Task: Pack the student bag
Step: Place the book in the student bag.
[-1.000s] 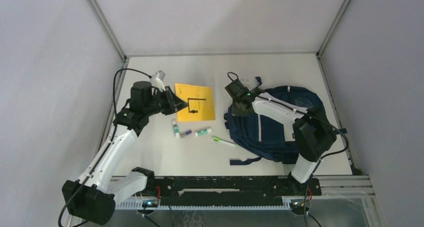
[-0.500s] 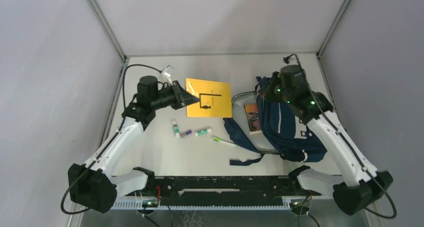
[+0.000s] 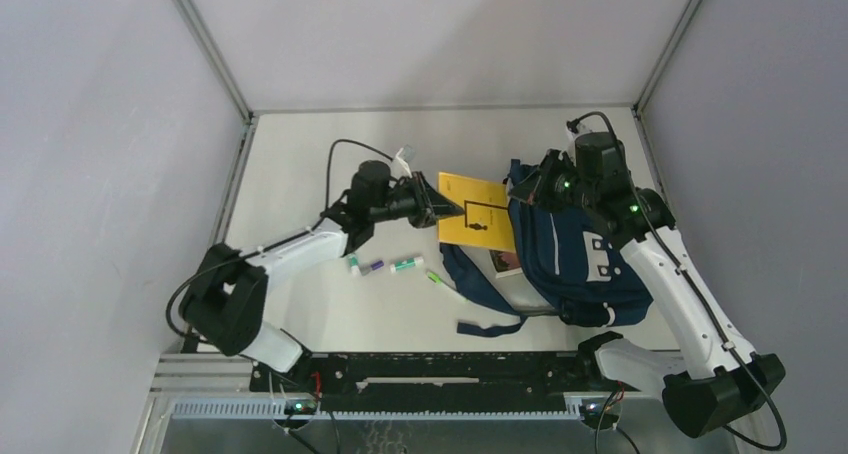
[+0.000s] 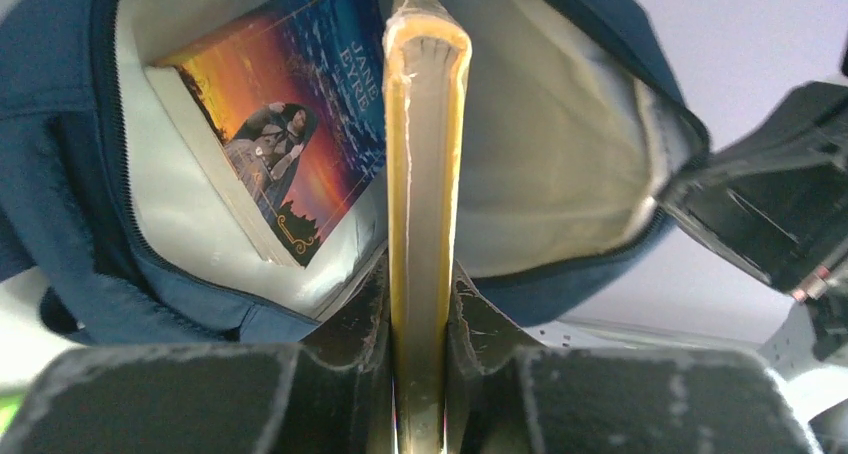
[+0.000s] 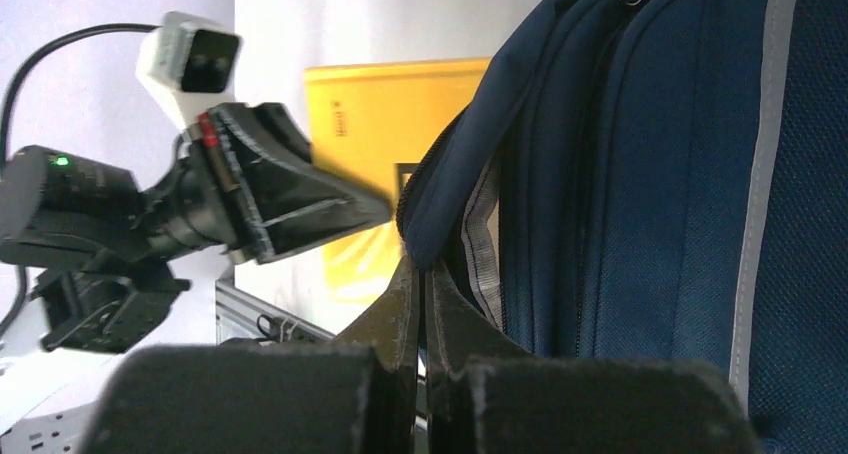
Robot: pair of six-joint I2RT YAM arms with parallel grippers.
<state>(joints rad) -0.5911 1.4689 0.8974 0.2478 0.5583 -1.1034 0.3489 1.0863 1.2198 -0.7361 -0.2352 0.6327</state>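
1. One student bag logged at right of surface, mouth open, paperback inside.
2. Pinched at mouth edge by closed right jaws.
3. Yellow book clamped in left jaws, far edge at bag mouth.
4. Markers loose on surface, left of bag.

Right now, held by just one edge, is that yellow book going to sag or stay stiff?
Probably stiff: the yellow book juts straight from the left gripper without drooping. Its thick page block in the wrist view suggests some weight, so it could pivot in the pinch.
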